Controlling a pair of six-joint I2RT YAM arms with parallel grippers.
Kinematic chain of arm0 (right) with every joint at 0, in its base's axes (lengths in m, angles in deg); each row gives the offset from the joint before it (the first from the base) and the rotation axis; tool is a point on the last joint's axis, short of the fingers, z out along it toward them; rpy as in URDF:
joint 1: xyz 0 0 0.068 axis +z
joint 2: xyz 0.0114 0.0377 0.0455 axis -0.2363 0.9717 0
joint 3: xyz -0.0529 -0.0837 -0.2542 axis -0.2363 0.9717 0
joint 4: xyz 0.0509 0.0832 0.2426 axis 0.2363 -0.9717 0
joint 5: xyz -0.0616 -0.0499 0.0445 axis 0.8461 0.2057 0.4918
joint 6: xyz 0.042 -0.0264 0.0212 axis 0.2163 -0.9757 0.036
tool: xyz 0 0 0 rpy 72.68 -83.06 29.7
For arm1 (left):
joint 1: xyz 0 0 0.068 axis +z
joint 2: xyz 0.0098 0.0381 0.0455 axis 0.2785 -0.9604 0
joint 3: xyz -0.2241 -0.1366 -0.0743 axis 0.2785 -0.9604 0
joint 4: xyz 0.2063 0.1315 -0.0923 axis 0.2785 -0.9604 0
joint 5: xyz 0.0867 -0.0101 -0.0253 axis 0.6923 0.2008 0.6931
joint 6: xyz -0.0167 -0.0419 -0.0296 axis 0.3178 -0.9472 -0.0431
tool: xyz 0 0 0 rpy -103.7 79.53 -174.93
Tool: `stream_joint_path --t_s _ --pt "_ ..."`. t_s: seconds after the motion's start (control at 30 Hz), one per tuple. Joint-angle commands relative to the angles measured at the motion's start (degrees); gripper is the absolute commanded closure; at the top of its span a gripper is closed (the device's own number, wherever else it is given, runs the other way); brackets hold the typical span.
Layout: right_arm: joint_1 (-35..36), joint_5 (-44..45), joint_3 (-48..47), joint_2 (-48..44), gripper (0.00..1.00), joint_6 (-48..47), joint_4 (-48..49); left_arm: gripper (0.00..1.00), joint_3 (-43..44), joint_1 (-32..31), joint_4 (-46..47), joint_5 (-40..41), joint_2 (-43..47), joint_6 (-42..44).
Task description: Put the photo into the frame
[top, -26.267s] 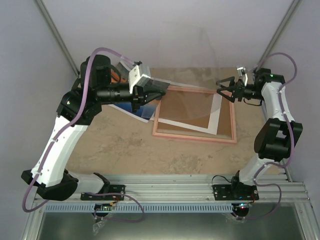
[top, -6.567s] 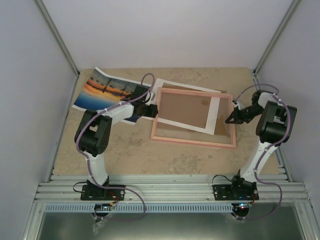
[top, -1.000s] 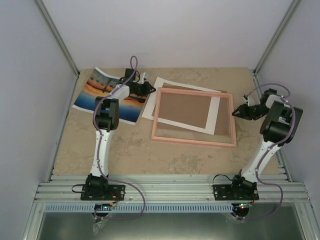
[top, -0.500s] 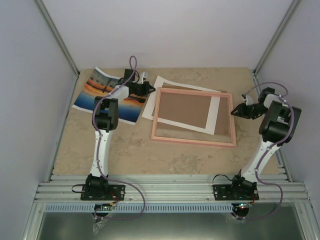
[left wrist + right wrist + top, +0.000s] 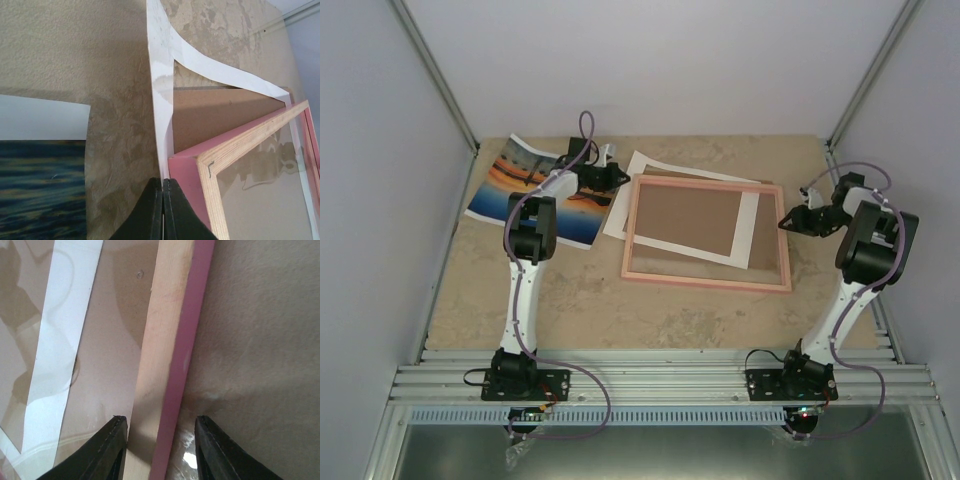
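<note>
The photo, an orange sunset print, lies flat at the back left; its blue corner shows in the left wrist view. The pink frame lies mid-table over a brown board with a white border. My left gripper is shut on the edge of that white border, right beside the frame's pink corner. My right gripper is open, its jaws standing on either side of the frame's right rail, with a gap on the outer side.
A clear pane fills the frame's opening and reflects light. Grey walls and slanted metal posts close in the table. An aluminium rail runs along the near edge. Bare tabletop lies in front of the frame.
My left gripper has closed on the white border's edge. My right gripper has slid a little left, onto the frame's right rail.
</note>
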Motion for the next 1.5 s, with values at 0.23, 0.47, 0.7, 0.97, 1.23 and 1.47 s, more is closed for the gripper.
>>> stream_joint_path --t_s 0.23,0.47,0.7,0.97,1.23,1.47 --pt "1.97 3.37 0.74 0.98 0.72 0.19 0.56 1.0 -1.04 -1.15 -0.99 1.84 3.34 1.78" --pt "0.47 3.5 0.97 0.89 0.8 0.23 0.36 1.0 -2.29 -0.27 -0.97 5.79 6.53 1.92" --pt "-1.38 2.81 1.79 0.63 0.84 -0.14 0.09 1.0 -4.09 2.06 -1.33 7.94 10.7 2.23" --pt "-2.54 2.06 2.94 0.4 0.87 0.24 0.64 1.0 -3.55 5.49 -4.36 12.46 16.14 4.25" --pt "-2.56 -0.12 5.19 -0.45 0.89 2.04 2.45 1.0 -0.08 12.77 -7.07 16.95 21.1 3.64" --pt "-2.34 -1.46 8.62 -2.5 0.89 6.25 5.92 1.0 4.41 17.32 -9.39 20.7 27.42 5.23"
